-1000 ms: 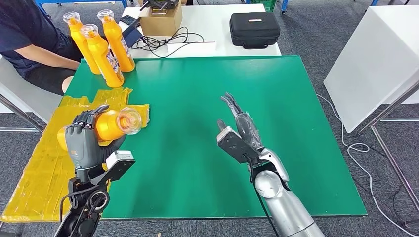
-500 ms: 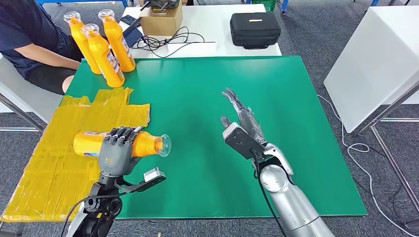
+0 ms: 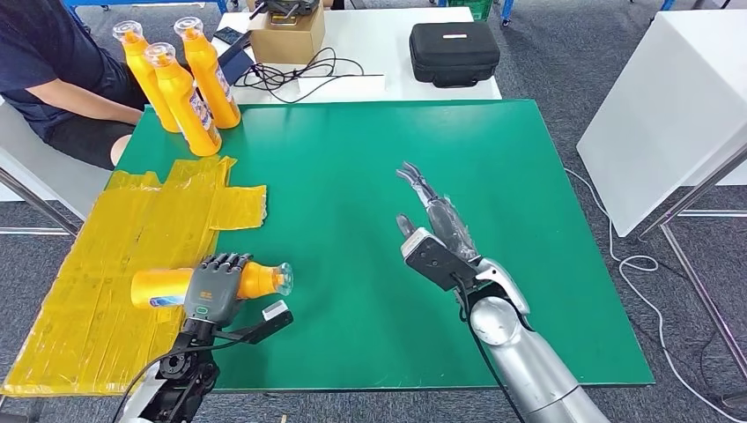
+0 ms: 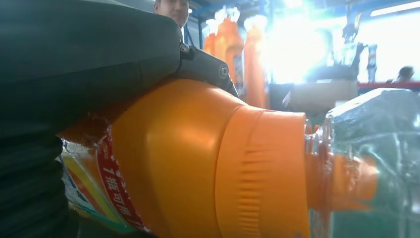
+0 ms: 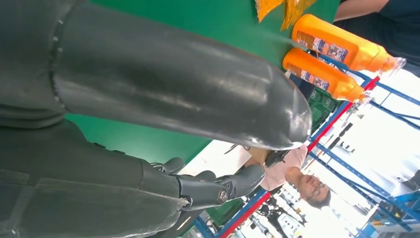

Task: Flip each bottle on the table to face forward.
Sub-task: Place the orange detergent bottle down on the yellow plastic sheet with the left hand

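Now the orange bottle [image 3: 216, 283] lies on its side at the near left of the green table [image 3: 370, 159], its clear cap [image 3: 282, 277] pointing right and its base over the yellow sheet [image 3: 114, 256]. The left hand [image 3: 214, 286] grips it around the middle. The right hand [image 3: 432, 231] hovers over the table with fingers spread, holding nothing. Three more bottles [image 3: 181, 79] stand upright at the far left corner.

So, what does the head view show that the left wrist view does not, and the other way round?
Head view alone: the open right hand above the green table, the yellow sheet, the black case.
Left wrist view alone: the ribbed orange cap and red label edge up close.
Both: the left hand holding the lying bottle, and the three upright bottles.
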